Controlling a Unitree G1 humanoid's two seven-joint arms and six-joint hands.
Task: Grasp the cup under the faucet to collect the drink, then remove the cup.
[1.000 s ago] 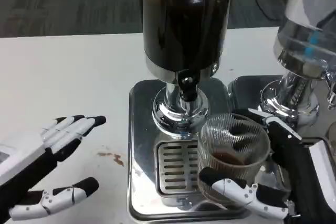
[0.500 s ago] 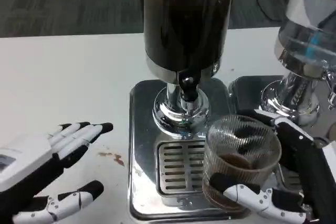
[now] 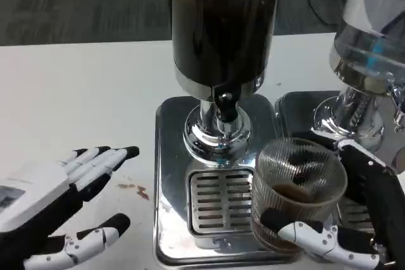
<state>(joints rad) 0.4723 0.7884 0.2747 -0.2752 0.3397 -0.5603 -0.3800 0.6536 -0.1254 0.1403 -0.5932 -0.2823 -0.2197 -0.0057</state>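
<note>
Shifted rightward: ribbed glass cup [image 3: 299, 184], upright, dark drink inside, wrapped by my right hand [image 3: 345, 219], right of the faucet [image 3: 225, 102], over the drip tray's [image 3: 171, 175] edge. Left hand [image 3: 60, 210]: spread, empty.

White-backed hands [image 3: 44, 184], black-tipped white fingers [image 3: 104, 155] — black palms
</note>
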